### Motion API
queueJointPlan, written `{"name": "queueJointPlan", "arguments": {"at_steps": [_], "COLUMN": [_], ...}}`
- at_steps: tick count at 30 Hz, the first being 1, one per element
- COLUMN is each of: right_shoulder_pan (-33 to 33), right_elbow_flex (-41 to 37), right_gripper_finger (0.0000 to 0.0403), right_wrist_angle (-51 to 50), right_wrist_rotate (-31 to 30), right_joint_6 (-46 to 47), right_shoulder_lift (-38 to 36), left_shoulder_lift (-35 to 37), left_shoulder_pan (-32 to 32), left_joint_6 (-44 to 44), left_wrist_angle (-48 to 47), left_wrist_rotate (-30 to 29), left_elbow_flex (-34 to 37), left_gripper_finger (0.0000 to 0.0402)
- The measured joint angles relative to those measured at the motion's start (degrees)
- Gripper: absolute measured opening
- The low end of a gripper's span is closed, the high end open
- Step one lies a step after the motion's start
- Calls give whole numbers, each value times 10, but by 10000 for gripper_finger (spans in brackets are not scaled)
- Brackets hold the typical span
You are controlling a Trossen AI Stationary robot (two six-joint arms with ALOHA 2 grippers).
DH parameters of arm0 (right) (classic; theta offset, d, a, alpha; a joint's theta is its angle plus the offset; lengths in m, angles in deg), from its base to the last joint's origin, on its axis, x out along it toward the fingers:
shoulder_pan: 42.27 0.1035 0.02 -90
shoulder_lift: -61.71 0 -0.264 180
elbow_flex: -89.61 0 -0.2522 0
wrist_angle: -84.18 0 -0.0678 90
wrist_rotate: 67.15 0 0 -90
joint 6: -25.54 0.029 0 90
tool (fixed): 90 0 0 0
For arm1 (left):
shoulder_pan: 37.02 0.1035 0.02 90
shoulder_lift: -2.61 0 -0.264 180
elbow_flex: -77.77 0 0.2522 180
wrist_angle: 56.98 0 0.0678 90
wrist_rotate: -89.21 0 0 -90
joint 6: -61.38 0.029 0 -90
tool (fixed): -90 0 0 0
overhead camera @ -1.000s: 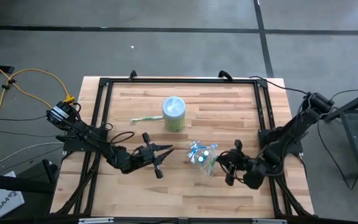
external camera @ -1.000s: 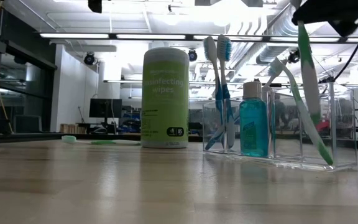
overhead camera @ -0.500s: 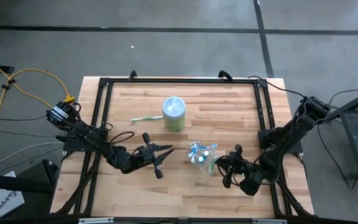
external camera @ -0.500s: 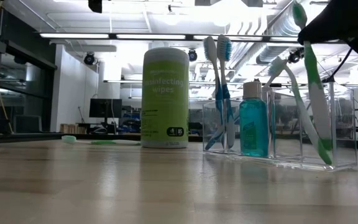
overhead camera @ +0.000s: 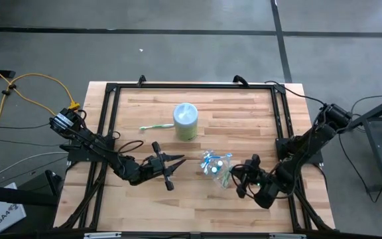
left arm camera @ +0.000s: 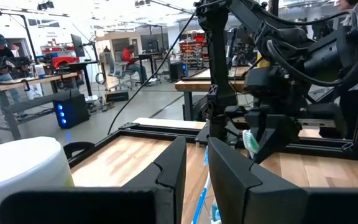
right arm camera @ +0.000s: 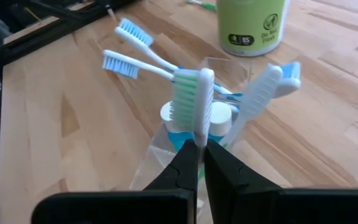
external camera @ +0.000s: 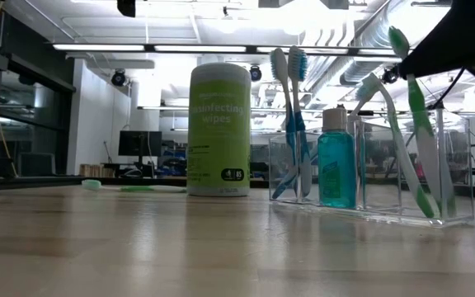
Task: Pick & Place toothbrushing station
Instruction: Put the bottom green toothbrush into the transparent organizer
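Progress: mostly done, I judge; the clear holder point(external camera: 371, 169) already carries several brushes, and one green brush point(external camera: 119, 188) lies loose on the tabletop point(overhead camera: 197, 192) by the wipes canister point(external camera: 219, 129).
Step in hand: right tool point(right arm camera: 197, 148), pressed together, pinches a green-white brush point(right arm camera: 196, 106) by its neck, its handle standing in the holder's end compartment.
Left tool point(overhead camera: 176, 159): waits well above the tabletop, near the holder, fingers slightly apart, holding nothing.
Holder contents: two blue-white brushes point(external camera: 290, 115) in one end compartment, a teal bottle point(external camera: 336, 168) in the middle, another green-white brush point(external camera: 392, 136) leaning beside the gripped one.
Left to do: release this brush; bring over the loose green one.
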Motion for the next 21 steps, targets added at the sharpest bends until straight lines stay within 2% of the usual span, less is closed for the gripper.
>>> {"name": "queueJointPlan", "arguments": {"at_steps": [6,21], "right_shoulder_pan": [0,-11], "right_elbow_flex": [0,0], "right_gripper_finger": [20,110], "right_wrist_angle": [-5,-5], "right_wrist_rotate": [9,54], "right_joint_6": [20,37], "right_shoulder_lift": [0,2], "left_shoulder_lift": [0,0], "left_shoulder_pan": [0,-3], "left_joint_6": [0,0], "left_wrist_angle": [0,0], "left_wrist_rotate": [0,3], "left_elbow_flex": [0,0], "left_gripper_finger": [63,63]}}
